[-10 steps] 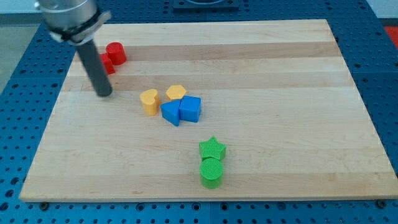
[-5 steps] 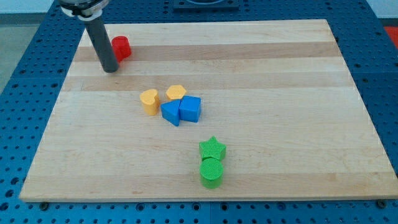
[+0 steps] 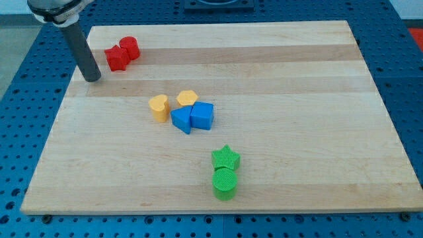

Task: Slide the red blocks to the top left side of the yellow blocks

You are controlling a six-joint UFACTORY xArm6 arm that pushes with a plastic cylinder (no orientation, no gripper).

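Two red blocks sit near the board's top left: a red star-like block (image 3: 117, 59) and a red cylinder (image 3: 129, 47) touching it at its upper right. Two yellow blocks lie near the middle: a yellow heart (image 3: 158, 107) and a yellow hexagon (image 3: 187, 99). My tip (image 3: 92, 79) rests on the board left of and slightly below the red blocks, a small gap apart from the star-like one. The red blocks lie up and left of the yellow ones.
Two blue blocks (image 3: 182, 119) (image 3: 202, 116) touch the yellow pair from below. A green star (image 3: 225, 158) and a green cylinder (image 3: 225, 183) sit toward the view's bottom. The wooden board's left edge (image 3: 61, 106) is close to my tip.
My tip moved up toward the red blocks, then left, uncovering the red star-like block. The red blocks have moved a little up and to the right.
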